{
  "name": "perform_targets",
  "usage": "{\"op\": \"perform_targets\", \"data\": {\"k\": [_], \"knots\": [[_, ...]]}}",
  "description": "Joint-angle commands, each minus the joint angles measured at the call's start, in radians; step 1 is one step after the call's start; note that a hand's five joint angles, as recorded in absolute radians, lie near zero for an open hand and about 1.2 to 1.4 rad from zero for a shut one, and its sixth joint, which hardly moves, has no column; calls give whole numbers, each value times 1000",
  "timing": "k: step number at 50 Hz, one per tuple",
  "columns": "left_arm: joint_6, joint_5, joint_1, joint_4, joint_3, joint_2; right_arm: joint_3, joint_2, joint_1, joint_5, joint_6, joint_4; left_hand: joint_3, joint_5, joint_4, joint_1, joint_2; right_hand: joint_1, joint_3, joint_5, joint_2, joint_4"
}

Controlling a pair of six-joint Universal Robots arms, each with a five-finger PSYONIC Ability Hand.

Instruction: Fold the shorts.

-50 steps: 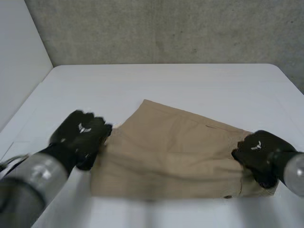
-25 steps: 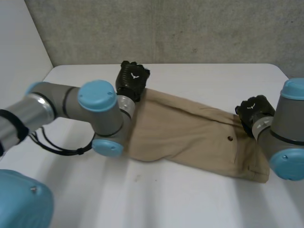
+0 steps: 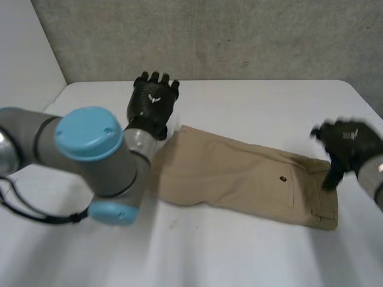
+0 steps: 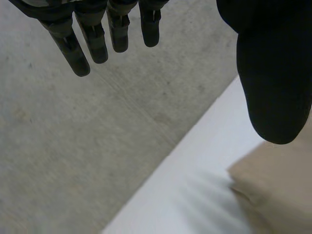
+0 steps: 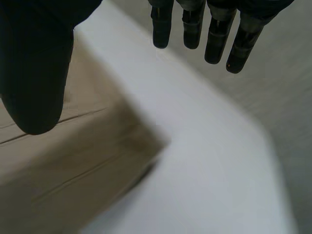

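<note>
The right hand hangs over the near right end of the shorts, not resting on them. In its wrist view the fingers are straight and stand well apart from the thumb, with nothing between them. The cloth's corner lies below the thumb.

The shorts lie flat on the white table as a long tan band, apparently doubled along their length. They slant from the near right to the far left, with a pocket button facing up. Lying this flat, they need no holding, which would explain both hands being free. I judge that an end-to-end fold remains.

Farther off, the left hand is held up just beyond the band's far left corner. Its fingers are straight and spread, gripping nothing, and they point toward the grey wall behind the table.
</note>
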Motion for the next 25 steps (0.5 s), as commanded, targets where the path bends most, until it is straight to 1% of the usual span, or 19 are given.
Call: {"op": "perform_targets", "data": {"k": [1, 3, 6, 9, 13, 15, 16, 17, 20, 22, 24, 25], "knots": [[-95, 3, -4, -4, -194, 112, 214, -5, -83, -171, 85, -65, -36, -44, -27, -15, -29, 96, 84, 64, 79, 65], [-103, 5, -4, -4, -230, 126, 260, 7, -110, -175, 85, -142, -36, -44, -27, -15, -29, 184, 172, 152, 167, 153], [-108, 5, -3, -4, -251, 132, 291, 39, -118, -170, 82, -221, -36, -44, -27, -15, -29, 237, 225, 205, 220, 206], [-108, 3, -3, -4, -265, 130, 294, 92, -126, -167, 71, -262, -36, -44, -27, -15, -29, 328, 316, 296, 311, 297], [-108, 3, -3, -4, -273, 126, 282, 173, -127, -138, 10, -317, -36, -44, -27, -15, -29, 454, 442, 422, 437, 423], [-109, 0, 0, -4, -274, 121, 280, 188, -127, -126, -11, -324, -36, -44, -27, -15, -29, 685, 673, 653, 668, 654], [-109, 0, 0, -4, -276, 121, 280, 193, -129, -118, -21, -326, -36, -44, -27, -15, -29, 866, 855, 834, 850, 835], [-109, 0, 0, -4, -277, 121, 279, 192, -136, -109, -33, -326, -36, -44, -27, -15, -29, 1190, 1178, 1158, 1173, 1159], [-115, -1, 2, -4, -284, 123, 276, 188, -159, -98, -51, -323, -36, -44, -27, -15, -29, 1193, 1182, 1161, 1176, 1162], [-117, -5, 2, -4, -288, 130, 276, 162, -179, -103, -91, -314, -36, -44, -27, -15, -29, 1193, 1182, 1161, 1176, 1162], [-117, -5, 3, -6, -290, 143, 266, 54, -201, -98, -197, -282, -36, -44, -27, -15, -29, 1193, 1182, 1161, 1176, 1162], [-117, -5, 6, -7, -296, 161, 265, 28, -204, -95, -228, -269, -36, -44, -27, -15, -29, 1193, 1182, 1161, 1176, 1162]]}}
